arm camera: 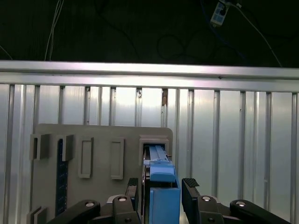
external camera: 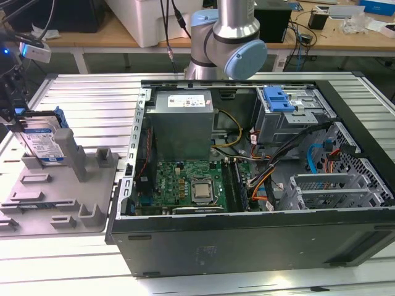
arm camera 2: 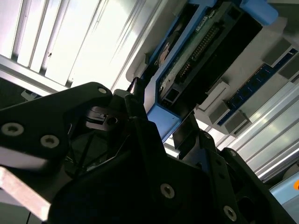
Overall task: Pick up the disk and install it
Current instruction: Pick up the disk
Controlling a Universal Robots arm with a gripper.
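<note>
The disk stands on edge in a slot of the grey fixture at the exterior view's left, its white-and-blue label facing the camera. My gripper hangs over the disk's end nearest that view's left edge. In the first wrist view the disk's blue carrier runs between the two black fingers, with a thin dark gap on one side, so my gripper looks open and straddles it. The second wrist view shows the blue bracket and the disk's underside between the fingertips of my gripper.
An open computer case fills the exterior view's middle and right, holding a motherboard, a power supply and a grey drive cage topped by a blue latch. A blue memory stick lies in the fixture.
</note>
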